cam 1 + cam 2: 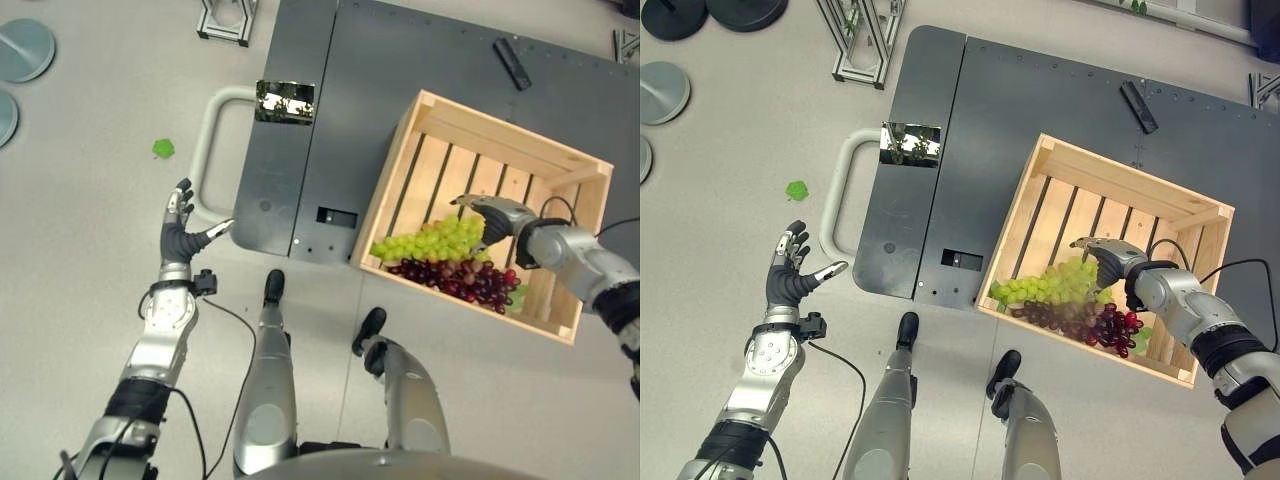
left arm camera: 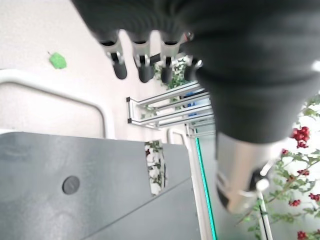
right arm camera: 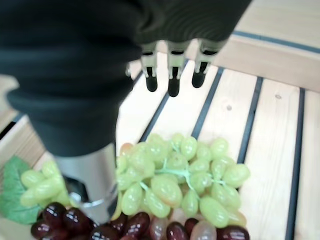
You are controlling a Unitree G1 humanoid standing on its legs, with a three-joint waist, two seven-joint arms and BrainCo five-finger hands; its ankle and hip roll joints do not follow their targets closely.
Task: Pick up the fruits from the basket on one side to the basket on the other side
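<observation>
A wooden crate (image 1: 440,120) stands on a dark grey platform (image 1: 400,60) on the floor, near the platform's right side. Inside it, against the crate's near wall, lie a bunch of green grapes (image 1: 425,243) and a bunch of dark red grapes (image 1: 460,277), the two touching, the red bunch closer to the near wall. A green leaf (image 3: 12,197) shows at the end of the bunches, partly hidden.

The right hand (image 1: 488,215) is inside the crate, over the green grapes. In the right wrist view its fingers (image 3: 172,75) are fairly straight above the slatted bottom, clear of the fruit, holding nothing; the thumb shows down to its tip in front of the grapes, so whether it touches them is hard to make out.

The left hand (image 1: 182,235) hangs over the floor beyond the platform's left edge, fingers spread wide and empty, beside the platform's pale handle (image 1: 212,130). A small green scrap (image 1: 163,148) lies on the floor nearby.
</observation>
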